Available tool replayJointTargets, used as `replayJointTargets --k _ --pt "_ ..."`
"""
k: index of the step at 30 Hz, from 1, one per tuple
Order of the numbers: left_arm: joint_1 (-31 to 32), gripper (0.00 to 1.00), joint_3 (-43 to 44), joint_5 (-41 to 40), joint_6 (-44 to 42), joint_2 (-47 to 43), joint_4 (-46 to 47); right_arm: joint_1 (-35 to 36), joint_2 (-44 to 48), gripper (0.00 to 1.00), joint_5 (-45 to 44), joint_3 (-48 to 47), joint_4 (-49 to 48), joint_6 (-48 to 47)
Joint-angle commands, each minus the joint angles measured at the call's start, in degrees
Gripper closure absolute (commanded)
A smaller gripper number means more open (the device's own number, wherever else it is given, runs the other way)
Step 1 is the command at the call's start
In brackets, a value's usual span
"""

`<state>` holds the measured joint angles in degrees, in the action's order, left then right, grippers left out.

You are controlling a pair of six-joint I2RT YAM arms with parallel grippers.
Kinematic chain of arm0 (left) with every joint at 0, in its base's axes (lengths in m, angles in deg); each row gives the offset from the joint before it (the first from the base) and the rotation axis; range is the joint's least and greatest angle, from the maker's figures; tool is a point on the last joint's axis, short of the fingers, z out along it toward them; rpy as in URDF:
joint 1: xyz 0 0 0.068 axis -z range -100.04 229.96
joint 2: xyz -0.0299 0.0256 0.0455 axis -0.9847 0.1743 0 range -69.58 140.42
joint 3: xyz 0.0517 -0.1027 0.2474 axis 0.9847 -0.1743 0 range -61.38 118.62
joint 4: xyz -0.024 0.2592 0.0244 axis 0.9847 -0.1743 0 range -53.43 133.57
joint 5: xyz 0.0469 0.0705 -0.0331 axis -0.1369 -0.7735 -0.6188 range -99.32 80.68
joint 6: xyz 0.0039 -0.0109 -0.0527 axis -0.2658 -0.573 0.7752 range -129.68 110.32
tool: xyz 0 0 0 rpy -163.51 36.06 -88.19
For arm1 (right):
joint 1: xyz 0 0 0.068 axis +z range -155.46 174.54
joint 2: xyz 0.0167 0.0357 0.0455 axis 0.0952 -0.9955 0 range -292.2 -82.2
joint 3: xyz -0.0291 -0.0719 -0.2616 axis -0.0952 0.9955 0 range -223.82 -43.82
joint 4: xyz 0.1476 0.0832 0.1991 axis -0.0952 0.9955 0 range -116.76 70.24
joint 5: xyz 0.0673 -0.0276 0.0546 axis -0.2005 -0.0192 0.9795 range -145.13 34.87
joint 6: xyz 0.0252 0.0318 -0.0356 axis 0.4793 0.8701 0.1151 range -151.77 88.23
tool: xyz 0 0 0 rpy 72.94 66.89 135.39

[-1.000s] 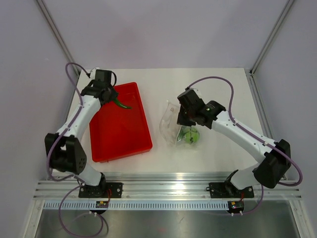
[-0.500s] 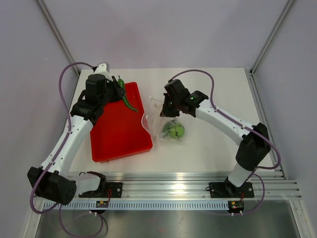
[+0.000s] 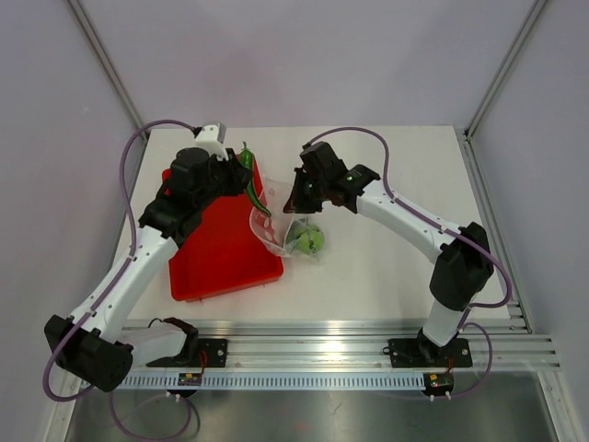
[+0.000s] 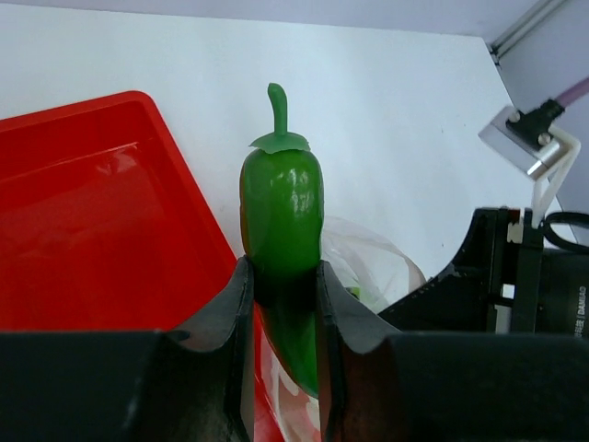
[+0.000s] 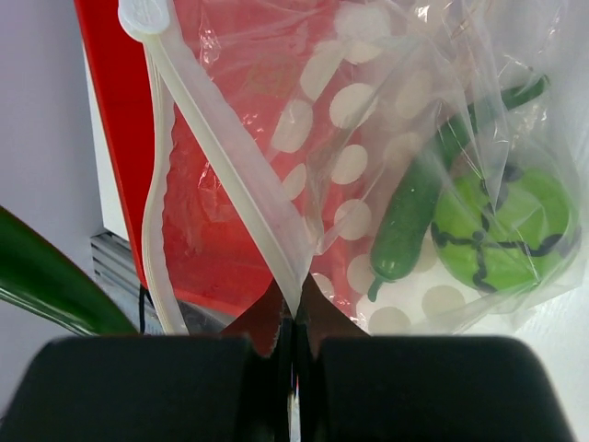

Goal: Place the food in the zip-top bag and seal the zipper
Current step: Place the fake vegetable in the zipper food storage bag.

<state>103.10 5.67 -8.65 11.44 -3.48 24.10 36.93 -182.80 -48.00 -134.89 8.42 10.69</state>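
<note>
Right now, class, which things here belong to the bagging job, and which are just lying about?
Belong to the job: bag with zipper; green ball and slim pod inside it; pepper held in the left pincer; right pincer pinching the bag's edge.
Just lying about: red tray on the table.

1 table (image 3: pixel 414 157). 1 red tray (image 3: pixel 216 262). 1 zip-top bag (image 3: pixel 272 226) with 1 zipper (image 5: pixel 230 147). 3 food items: 1 lime-green ball (image 5: pixel 502 221), 1 dark green pod (image 5: pixel 405 230), 1 green pepper (image 4: pixel 281 207). 2 arms: left arm (image 3: pixel 147 258), right arm (image 3: pixel 405 216). 2 pincers: left pincer (image 4: pixel 283 272), right pincer (image 5: pixel 293 318). 2 purple cables: left cable (image 3: pixel 138 138), right cable (image 3: pixel 354 130).
</note>
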Motion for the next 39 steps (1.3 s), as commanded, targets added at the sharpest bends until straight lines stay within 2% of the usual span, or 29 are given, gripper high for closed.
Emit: replayJointTargets --k 1,5,8,12,22,25,26,29,30,31,34,39 --pt "4.01 1.0 -0.86 -4.18 -1.44 -0.98 5.4 0.59 1.72 1.0 2.71 -1.92 -3.89 1.84" --pt "9.02 1.0 -3.41 -9.53 -2.31 -2.21 8.03 0.5 2.33 1.0 2.62 -2.27 -3.8 2.37" --pt "14.2 1.0 -5.42 -18.73 -4.76 -4.31 9.7 0.5 3.21 1.0 3.32 -1.75 -4.41 3.07" --pt "17.11 1.0 -7.45 -22.02 -6.88 -5.02 11.29 0.59 4.53 1.0 3.5 -0.87 -5.38 3.86" --pt "19.14 0.99 -12.2 -18.33 -5.22 -7.57 12.7 0.5 6.73 1.0 2.27 -0.69 -5.03 4.39" --pt "19.31 0.95 -12.38 -17.28 -4.69 -6.61 12.26 0.5 7.34 1.0 2.36 -0.43 -5.38 4.57" --pt "19.49 0.92 -12.03 -16.84 -4.78 -5.91 11.82 0.5 7.52 1.0 2.36 -0.34 -5.38 4.65" --pt "19.93 0.51 -9.48 -16.75 -4.95 -3.89 8.93 0.5 7.96 1.0 2.09 0.19 -5.3 4.83" --pt "20.1 0.33 -8.61 -16.66 -5.04 -3.53 7.96 0.59 8.05 1.0 1.83 0.45 -5.3 4.83" --pt "20.28 0.27 -7.12 -16.4 -5.21 -3.35 6.38 0.59 8.31 1.0 1.74 0.63 -5.3 4.74" --pt "21.16 0.18 -5.27 -15.52 -6.18 -3.96 4.44 0.5 8.49 1.0 1.3 1.33 -5.47 4.92" --pt "21.25 0.19 -1.13 -15.08 -6.27 -5.72 0.14 0.59 9.01 1.0 0.95 2.38 -5.74 5.0"
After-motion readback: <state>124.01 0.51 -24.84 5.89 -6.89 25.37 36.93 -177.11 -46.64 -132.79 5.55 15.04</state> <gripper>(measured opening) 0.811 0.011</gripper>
